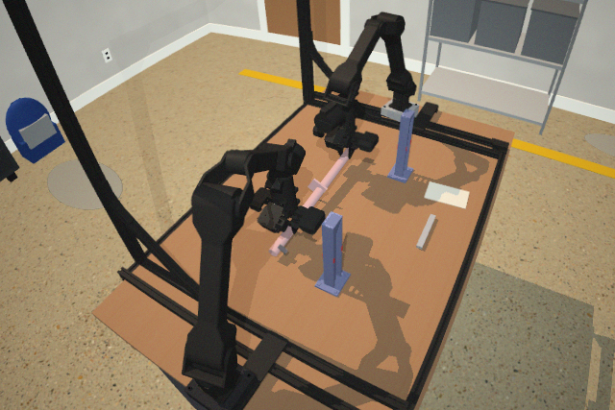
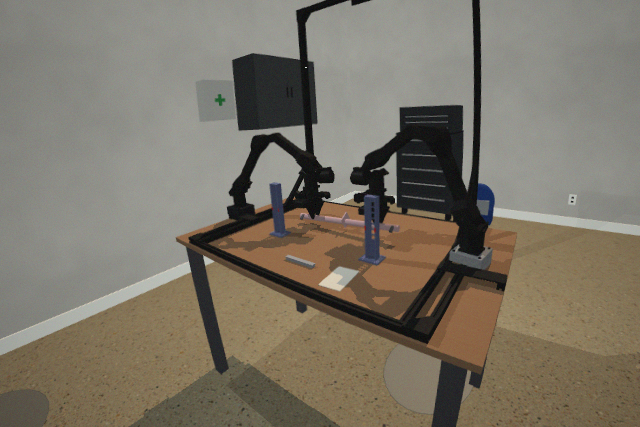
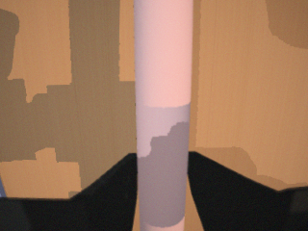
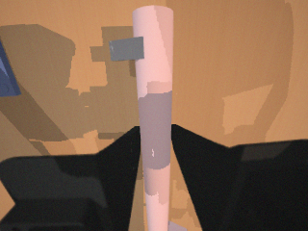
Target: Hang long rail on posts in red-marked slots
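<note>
left hand [image 1: 346,153] [image 2: 381,218] [image 3: 163,154], right hand [image 1: 291,229] [image 2: 313,215] [image 4: 155,127], gripping pink rail [image 1: 333,172] [image 2: 330,218] [image 3: 164,58] [image 4: 155,67]

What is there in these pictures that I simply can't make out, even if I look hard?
- Long rail: in the left wrist view, both ends are cut off by the picture's edges.
- Its far end, top view: hidden behind the far arm's fingers.
- Slots in the farther post, exterior view: too small.
- Any print on the pale sheet: too small.
</note>
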